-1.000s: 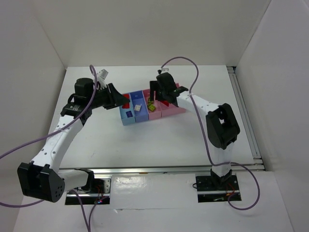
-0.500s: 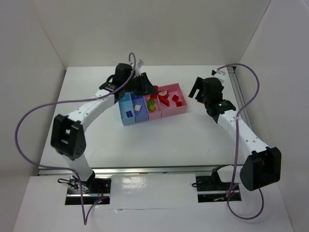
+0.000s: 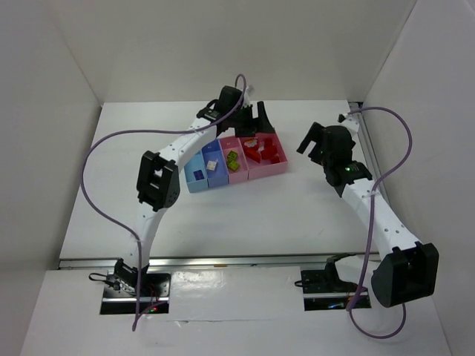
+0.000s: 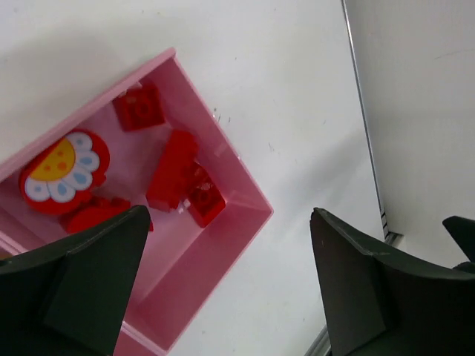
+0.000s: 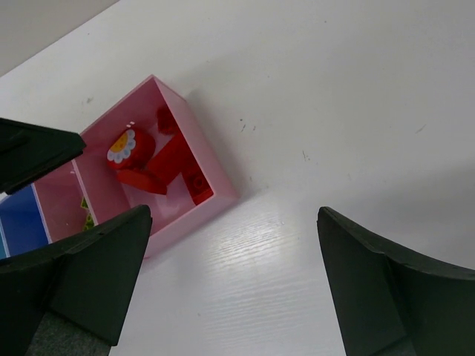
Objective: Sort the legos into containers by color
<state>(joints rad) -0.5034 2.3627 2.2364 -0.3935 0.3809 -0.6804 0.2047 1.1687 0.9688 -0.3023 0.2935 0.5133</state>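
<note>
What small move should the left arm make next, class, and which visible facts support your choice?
Probably lift the left gripper straight up and draw it back. Its jaws stand open and empty over the wide pink tray, the red bricks lie loose inside, and no brick shows on the table. The right gripper, also open, is off to the side.

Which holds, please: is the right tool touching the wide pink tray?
Apart: top external view shows bare table between the right tool and wide pink tray.
</note>
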